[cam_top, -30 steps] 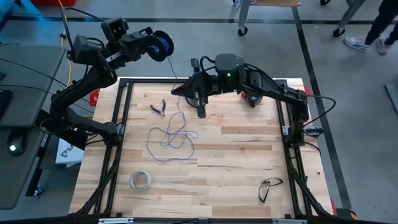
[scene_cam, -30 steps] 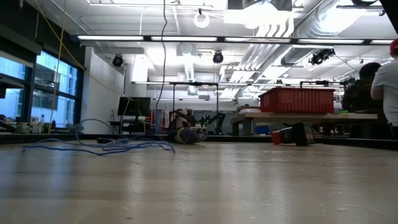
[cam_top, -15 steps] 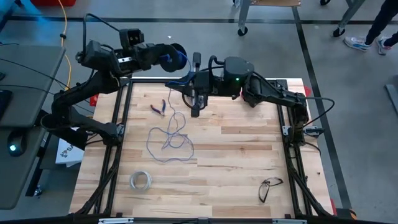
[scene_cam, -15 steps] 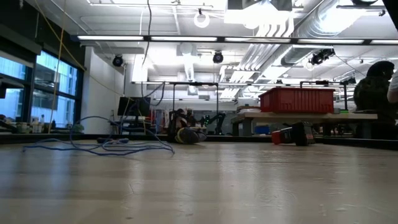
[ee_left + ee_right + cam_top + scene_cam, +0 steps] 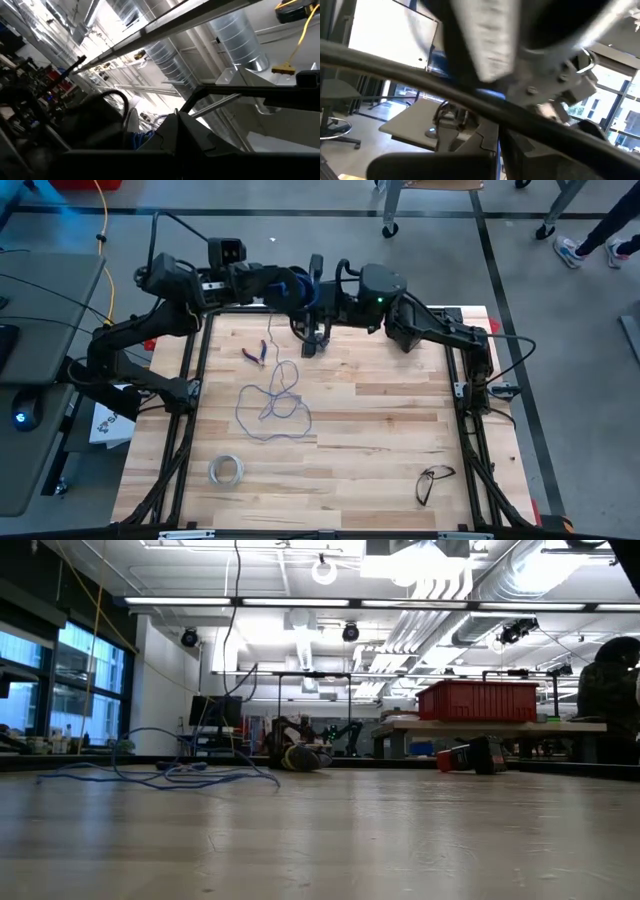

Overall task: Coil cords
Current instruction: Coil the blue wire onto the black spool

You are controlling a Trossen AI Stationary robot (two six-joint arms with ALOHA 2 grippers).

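Left tool (image 5: 285, 283) clenched on round dark spool (image 5: 297, 284); thin bluish wire (image 5: 272, 402) loops over planks.

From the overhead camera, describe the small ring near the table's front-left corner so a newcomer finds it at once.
Start at the light wooden table and go to its front-left corner. The whitish ring of tape lies flat there, alone; unlike the loose bluish-grey wire farther back, it is a tight, pale circle.

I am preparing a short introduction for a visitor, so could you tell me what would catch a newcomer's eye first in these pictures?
The two dark arms meeting above the table's far edge stand out: the left gripper is shut on the small round dark-blue spool, close beside the shut right gripper. Below them, the thin bluish-grey wire lies in loose loops on the light wooden table. A whitish tape ring sits near the front left corner.
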